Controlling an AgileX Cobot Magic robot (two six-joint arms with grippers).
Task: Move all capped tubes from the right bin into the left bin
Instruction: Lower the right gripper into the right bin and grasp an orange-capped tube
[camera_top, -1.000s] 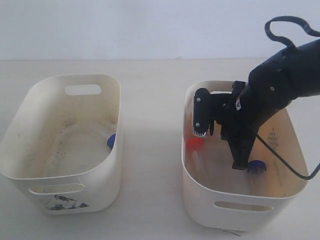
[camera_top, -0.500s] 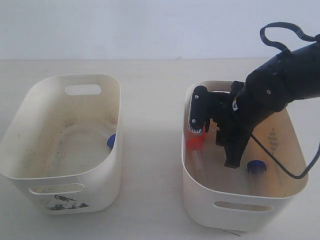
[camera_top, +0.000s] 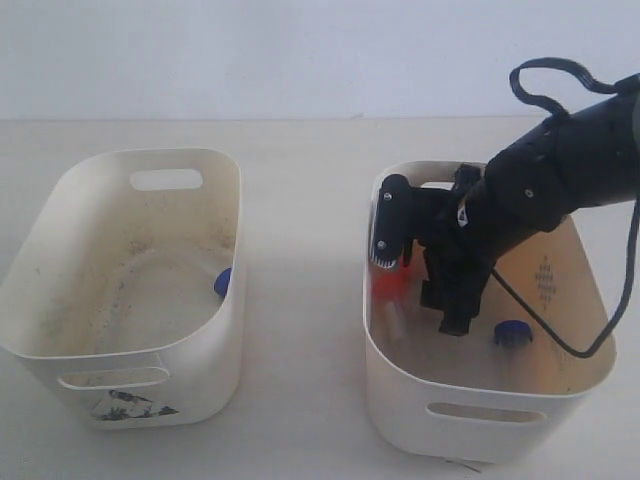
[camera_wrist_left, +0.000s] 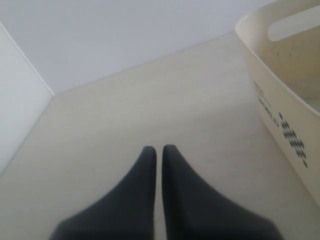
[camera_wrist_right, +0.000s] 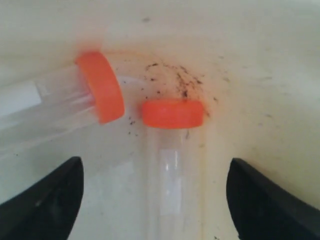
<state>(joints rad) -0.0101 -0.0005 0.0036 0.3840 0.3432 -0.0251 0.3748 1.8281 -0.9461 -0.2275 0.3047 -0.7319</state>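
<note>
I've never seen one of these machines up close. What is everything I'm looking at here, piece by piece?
Smudged cream-white plastic tub: one, cream, left on the table.
Clean-fronted cream-white plastic tub: one, cream, right on the table.
Orange-capped clear plastic tubes: two, lying close together in the clean-fronted tub.
Blue-capped clear plastic tubes: two, one in the clean-fronted tub, one in the smudged tub by its wall, only the cap showing.
Pale beige table: one, under everything.
Black cable: one, looped over the right arm.
Right arm: one, black, reaching into the clean-fronted tub.
Right tool: one, black, open over the orange-capped tubes.
Left tool: one, black, shut, over bare table beside a tub.
</note>
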